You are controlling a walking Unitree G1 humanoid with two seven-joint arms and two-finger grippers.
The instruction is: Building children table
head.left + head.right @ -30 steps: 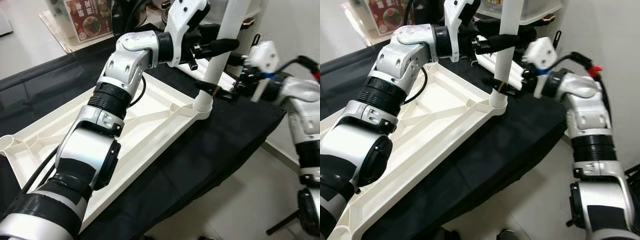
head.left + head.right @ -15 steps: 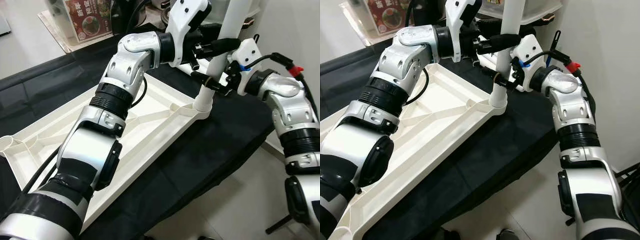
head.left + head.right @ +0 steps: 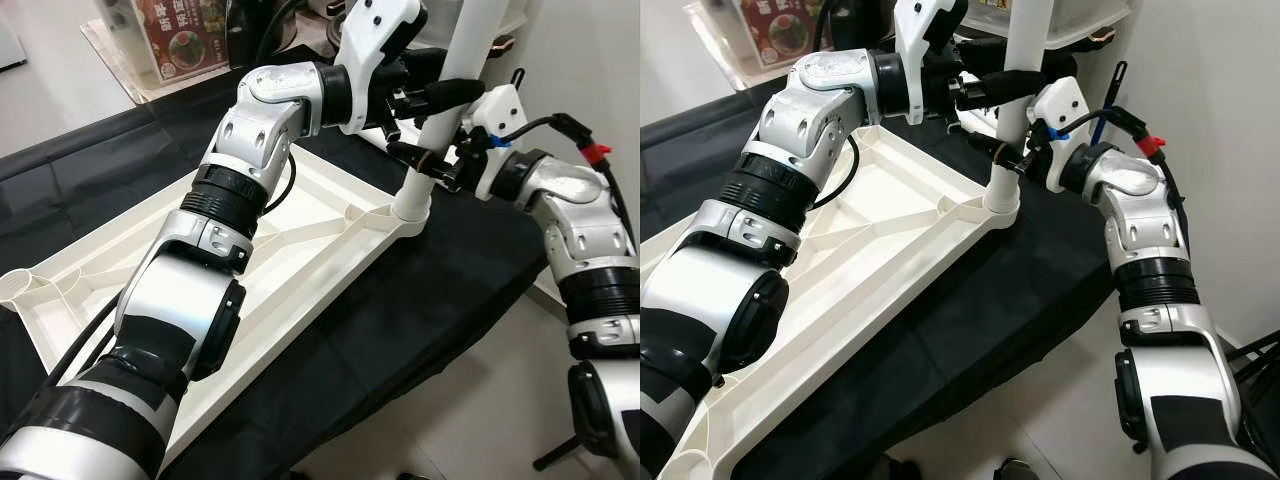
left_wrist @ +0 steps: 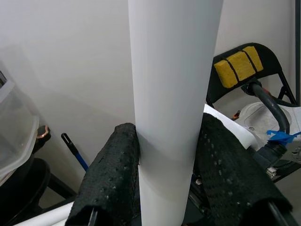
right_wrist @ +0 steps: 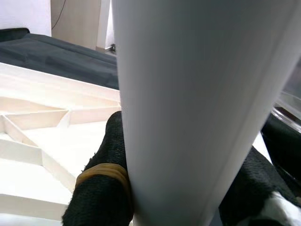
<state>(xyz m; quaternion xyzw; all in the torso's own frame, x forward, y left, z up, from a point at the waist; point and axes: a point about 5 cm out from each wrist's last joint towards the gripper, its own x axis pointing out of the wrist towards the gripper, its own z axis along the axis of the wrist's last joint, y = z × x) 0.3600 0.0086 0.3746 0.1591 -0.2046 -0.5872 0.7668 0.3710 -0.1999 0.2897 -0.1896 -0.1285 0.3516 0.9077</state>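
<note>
The white children's tabletop (image 3: pixel 200 260) lies upside down on a black cloth. A white table leg (image 3: pixel 470 40) stands upright in its far corner socket (image 3: pixel 411 207). My left gripper (image 3: pixel 447 92) is shut on the leg high up; the left wrist view has the leg (image 4: pixel 171 94) pressed between both black fingers (image 4: pixel 110 179). My right gripper (image 3: pixel 425 160) reaches in from the right and is shut on the same leg lower down, just above the socket. In the right wrist view the leg (image 5: pixel 188 94) sits between its fingers (image 5: pixel 106 188).
More loose white legs (image 3: pixel 978 118) lie on the cloth behind the standing one. A clear box with a red picture (image 3: pixel 170 30) stands at the back left. The cloth-covered table's edge (image 3: pixel 450 290) drops to bare floor on the right, near a wall.
My right gripper has swung in from the right and closed on the lower part of the leg. The left gripper keeps its hold higher up; the leg stays upright.
</note>
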